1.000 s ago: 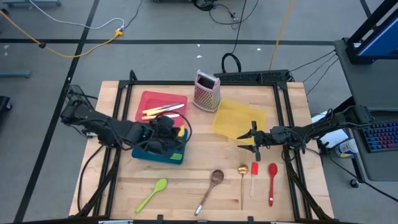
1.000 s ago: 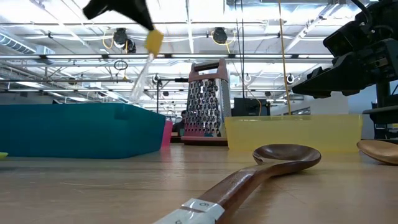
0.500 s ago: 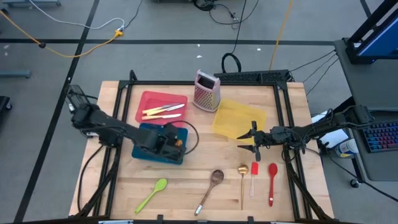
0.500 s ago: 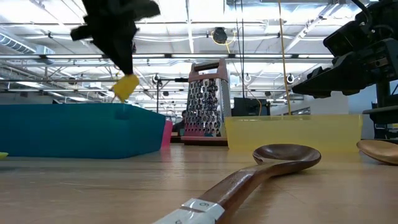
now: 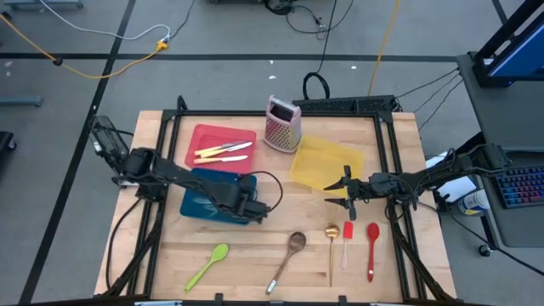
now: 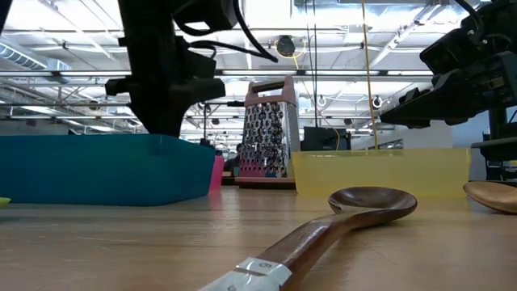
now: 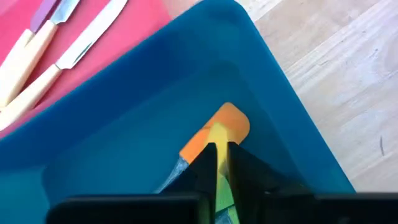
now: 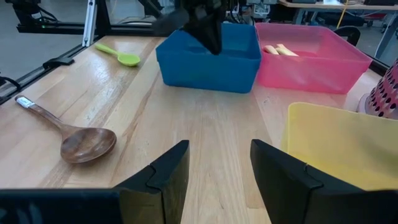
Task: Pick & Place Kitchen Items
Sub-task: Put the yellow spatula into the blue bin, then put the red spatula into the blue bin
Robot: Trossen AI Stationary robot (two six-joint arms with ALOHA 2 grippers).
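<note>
Left gripper (image 7: 217, 163): down inside the blue rectangular plastic bin (image 5: 197, 204) near the table's left edge; narrow gap between its fingers, the small yellow spatula (image 7: 217, 138) between the tips, grip apparently loosening.
Yellow spatula: in the bin, over an orange spatula (image 7: 231, 119), long axis running on from the fingers.
Key relation: spatula directly ahead of the fingertips, so release looks near.
Right gripper (image 8: 219, 163): hovers wide apart, empty, near the yellow tray (image 5: 327, 163).

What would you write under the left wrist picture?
Left gripper lowers a yellow spatula onto an orange spatula inside the blue bin.
</note>
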